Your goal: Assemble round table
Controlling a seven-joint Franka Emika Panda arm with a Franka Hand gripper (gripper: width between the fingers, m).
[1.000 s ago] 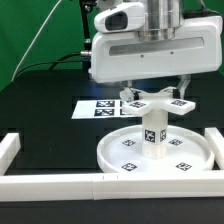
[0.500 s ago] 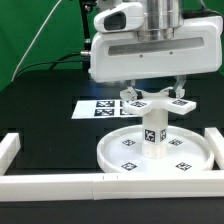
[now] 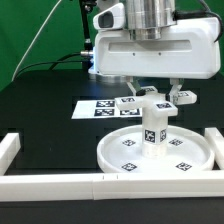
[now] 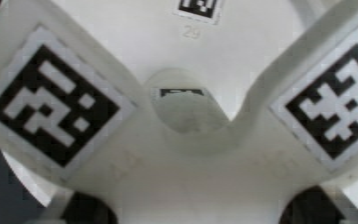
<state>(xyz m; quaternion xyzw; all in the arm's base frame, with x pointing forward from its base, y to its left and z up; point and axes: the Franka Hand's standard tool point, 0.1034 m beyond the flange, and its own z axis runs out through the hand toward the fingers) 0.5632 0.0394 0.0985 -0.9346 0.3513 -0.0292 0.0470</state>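
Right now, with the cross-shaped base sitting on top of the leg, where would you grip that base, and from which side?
Grip the cross-shaped base across its centre hub, coming straight down from above. Its arms lie flat and level atop the upright leg, which stands on the round top, so only the top is free. The gripper is already there, fingers either side of the hub.

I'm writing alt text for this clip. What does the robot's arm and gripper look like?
The gripper has a wide, boxy white body with rounded edges, hanging from a shiny silver-grey cylindrical wrist. A white camera housing sits on the exterior view's left of the wrist. Two short fingers reach down from the body. Black cables show around it, but no markings show on it.
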